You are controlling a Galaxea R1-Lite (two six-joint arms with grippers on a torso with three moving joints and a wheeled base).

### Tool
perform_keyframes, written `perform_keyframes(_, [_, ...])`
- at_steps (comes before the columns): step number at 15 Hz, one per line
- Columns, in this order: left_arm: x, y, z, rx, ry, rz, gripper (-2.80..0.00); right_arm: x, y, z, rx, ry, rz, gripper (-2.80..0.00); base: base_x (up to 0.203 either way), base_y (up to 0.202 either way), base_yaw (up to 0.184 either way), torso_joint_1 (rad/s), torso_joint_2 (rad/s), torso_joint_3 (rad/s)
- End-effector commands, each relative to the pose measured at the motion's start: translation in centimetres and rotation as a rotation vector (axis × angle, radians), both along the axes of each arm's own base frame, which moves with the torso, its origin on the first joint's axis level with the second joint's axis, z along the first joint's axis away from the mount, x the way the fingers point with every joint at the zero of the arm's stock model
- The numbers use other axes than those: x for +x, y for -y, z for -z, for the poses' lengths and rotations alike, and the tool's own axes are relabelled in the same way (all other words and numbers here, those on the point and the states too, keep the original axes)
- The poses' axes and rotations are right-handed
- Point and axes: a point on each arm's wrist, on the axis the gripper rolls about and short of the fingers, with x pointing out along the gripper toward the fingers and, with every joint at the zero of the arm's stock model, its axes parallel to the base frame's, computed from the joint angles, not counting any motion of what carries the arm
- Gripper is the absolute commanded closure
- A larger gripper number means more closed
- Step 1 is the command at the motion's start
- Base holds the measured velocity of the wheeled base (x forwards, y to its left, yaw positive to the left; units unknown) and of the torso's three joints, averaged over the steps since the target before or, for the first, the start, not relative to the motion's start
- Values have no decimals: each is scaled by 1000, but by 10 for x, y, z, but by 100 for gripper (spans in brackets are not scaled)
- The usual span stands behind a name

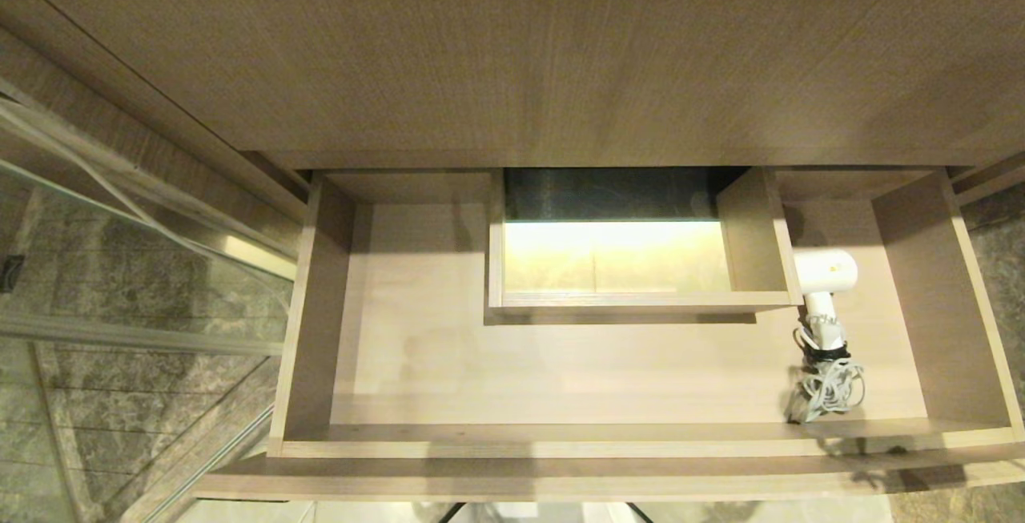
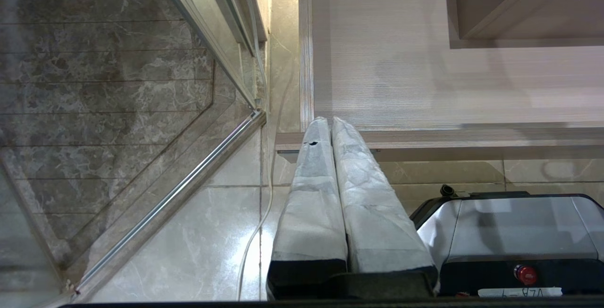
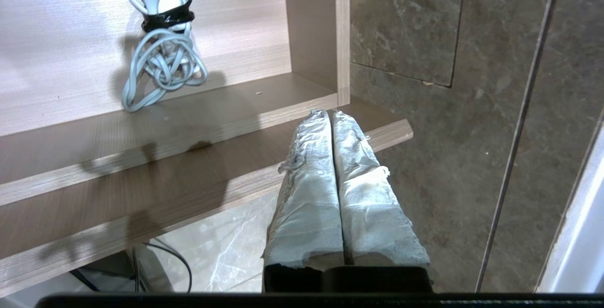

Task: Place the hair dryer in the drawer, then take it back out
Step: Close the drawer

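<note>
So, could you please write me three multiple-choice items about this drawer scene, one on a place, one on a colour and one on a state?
1. Where does the hair dryer lie?
A. In the drawer's right part, beside the boxed cut-out
B. On the floor
C. In the drawer's left part

2. What colour is the strap around the bundled cord?
A. Red
B. Black
C. Yellow

3. How is the right gripper?
A. Shut on the hair dryer
B. Wide open
C. Shut and empty, at the drawer's front right corner

Answers:
1 A: the white barrel rests right of the cut-out.
2 B: a black band shows in the right wrist view.
3 C: its fingers meet with nothing between them.
</note>
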Motion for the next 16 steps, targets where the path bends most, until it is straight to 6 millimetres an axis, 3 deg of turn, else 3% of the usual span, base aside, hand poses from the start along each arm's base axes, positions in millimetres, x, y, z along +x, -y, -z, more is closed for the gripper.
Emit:
perform_keyframes(1, [0, 0, 0, 0, 0, 0, 0, -2, 0, -1, -4, 6, 1, 0, 0, 0, 0, 0, 0, 0])
perform_keyframes(5, [0, 0, 0, 0, 0, 0, 0, -1, 0, 1, -3, -1, -2, 0, 0, 0, 0, -27, 49, 26])
perform_keyframes(12, [0, 0, 0, 0, 0, 0, 0, -2, -1, -2, -13, 17, -4, 0, 0, 0, 0, -234, 408, 168])
perform_keyframes(16, [0, 0, 0, 0, 0, 0, 0, -6, -2, 2, -1, 12, 1, 0, 0, 0, 0, -61, 102, 44])
